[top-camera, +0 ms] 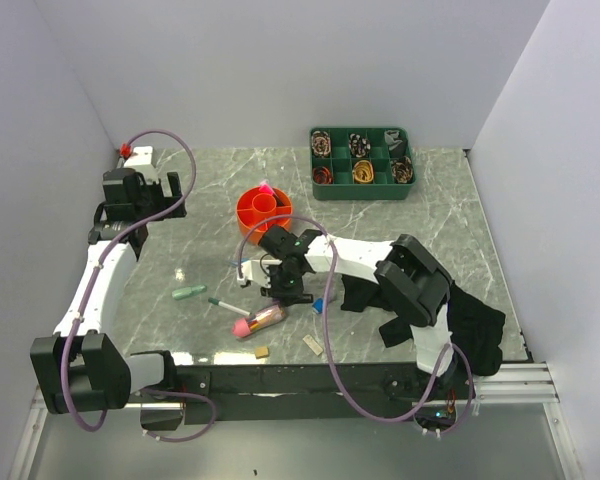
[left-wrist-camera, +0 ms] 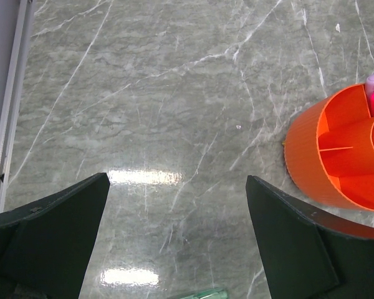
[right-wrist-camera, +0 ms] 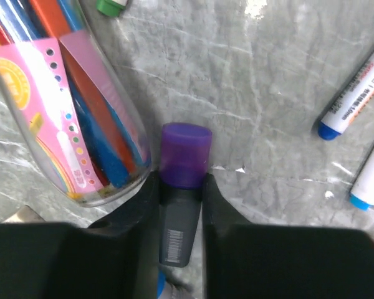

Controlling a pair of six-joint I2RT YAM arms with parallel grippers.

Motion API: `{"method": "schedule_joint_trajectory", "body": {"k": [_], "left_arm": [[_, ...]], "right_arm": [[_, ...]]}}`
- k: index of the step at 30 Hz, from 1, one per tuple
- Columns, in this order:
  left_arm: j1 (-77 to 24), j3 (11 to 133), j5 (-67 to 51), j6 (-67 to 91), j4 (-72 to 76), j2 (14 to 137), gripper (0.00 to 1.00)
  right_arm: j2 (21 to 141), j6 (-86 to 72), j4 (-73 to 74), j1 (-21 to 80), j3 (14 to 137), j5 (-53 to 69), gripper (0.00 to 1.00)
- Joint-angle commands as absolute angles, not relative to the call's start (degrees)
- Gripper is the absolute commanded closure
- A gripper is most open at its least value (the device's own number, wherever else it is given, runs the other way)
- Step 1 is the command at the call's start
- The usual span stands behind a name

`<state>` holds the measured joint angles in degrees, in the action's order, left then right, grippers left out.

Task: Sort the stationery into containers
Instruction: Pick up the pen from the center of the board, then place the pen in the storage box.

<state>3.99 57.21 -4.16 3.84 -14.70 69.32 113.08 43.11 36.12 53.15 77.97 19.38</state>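
Top external view first: the marble table (top-camera: 440, 215) takes up the middle of the frame, with a black cloth (top-camera: 475, 325) bunched at its near right and a green tray (top-camera: 365, 192) of ribbon rolls at the far side. The orange organiser (top-camera: 250, 222) sits mid-table, a pink item (top-camera: 265, 187) poking from a far section. The left gripper (left-wrist-camera: 176, 180) hangs over bare marble just left of it, jaws spread wide and empty. The right gripper (right-wrist-camera: 178, 180) is down low, clamped on a purple-capped marker (right-wrist-camera: 186, 152) lying on the table. A clear pink case (right-wrist-camera: 68, 106) of colour pens lies just beside that marker, and two blue-capped white markers (right-wrist-camera: 355, 93) lie on its other side. A green pen (top-camera: 188, 292) lies further left. Two beige erasers (top-camera: 262, 351) sit near the front edge.
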Motion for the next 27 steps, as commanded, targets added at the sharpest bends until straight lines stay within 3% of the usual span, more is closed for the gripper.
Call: {"method": "schedule_joint_trajectory", "body": {"k": [1,9,14,21,27], "left_arm": [[4.3,57.8,-4.9,4.0,-14.4,68.7,0.00],[4.3,60.0,-6.0,4.0,-14.0,72.3,0.01],[4.4,61.2,-8.1,5.1,-14.4,75.1,0.01],[4.3,66.9,-9.5,3.0,-18.9,81.6,0.00],[4.2,71.5,-9.1,1.2,-22.5,85.4,0.00]], "right_arm": [[113.8,44.1,41.1,53.0,79.6,22.2,0.99],[105.8,44.2,47.9,42.7,89.6,27.1,1.00],[105.0,35.3,40.3,33.2,97.6,37.8,1.00],[98.3,17.8,-9.0,28.3,79.8,39.8,1.00],[103.6,8.0,-32.0,27.4,77.1,36.5,1.00]]}}
